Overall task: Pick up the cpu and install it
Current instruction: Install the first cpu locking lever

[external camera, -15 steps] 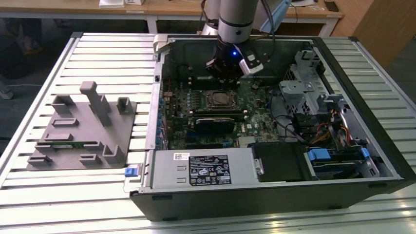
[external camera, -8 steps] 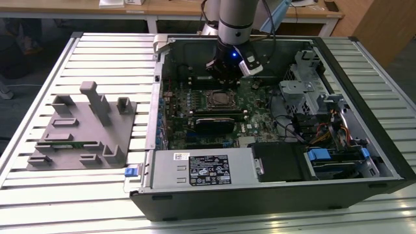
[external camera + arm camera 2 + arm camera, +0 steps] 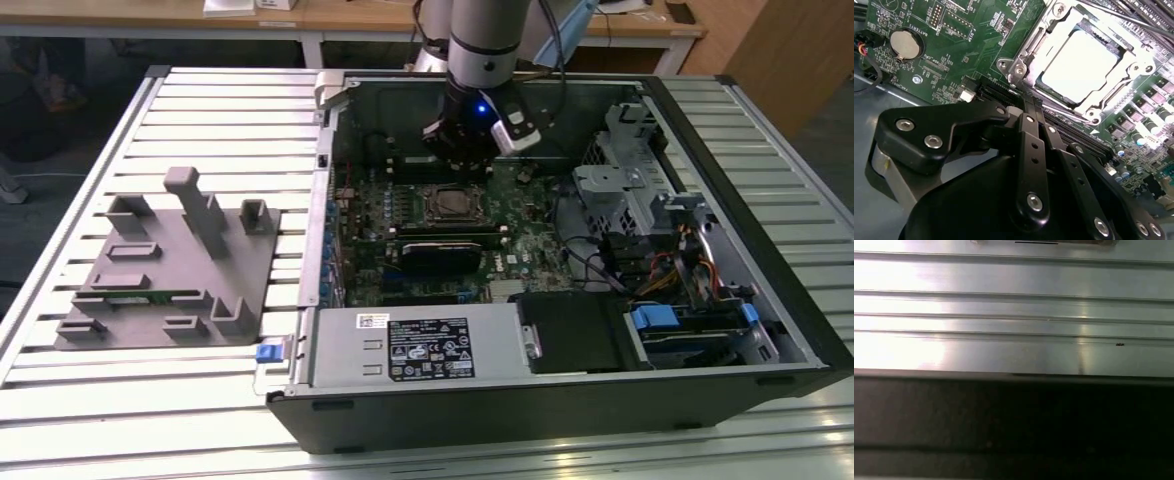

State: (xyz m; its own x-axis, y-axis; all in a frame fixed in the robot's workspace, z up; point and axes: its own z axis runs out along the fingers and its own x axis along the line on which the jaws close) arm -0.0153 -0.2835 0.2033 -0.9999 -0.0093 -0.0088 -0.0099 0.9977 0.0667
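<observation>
One arm: we saw it reach down into the open computer case (image 3: 787, 330), its pincer (image 3: 461, 150) hanging just above the socket.
Cpu: we found the cpu (image 3: 1081, 67) lying in the socket (image 3: 1089, 62) on the motherboard (image 3: 969, 45), its pale top bright under glare, with the metal frame around it; in the exterior view the socket (image 3: 454, 204) sat just below the pincer.
Pincer state: we could not tell whether it stood wide or narrow; in the second wrist view its black linkage (image 3: 1024, 165) blocked the tips, and nothing showed held in it.
Hidden: the linkage covered much of the board beside the socket; glare washed out the chip's surface.
First wrist view: we made out ribbed metal (image 3: 1014, 305) above a dark band (image 3: 1014, 420), hard to identify.
Edges: the case walls stood around the board; a drive cage (image 3: 627, 190) stood at the exterior view's right.
Open room: the grey tray (image 3: 174, 270) lay on the slatted counter (image 3: 200, 100), close beside the case, at the exterior view's left.
</observation>
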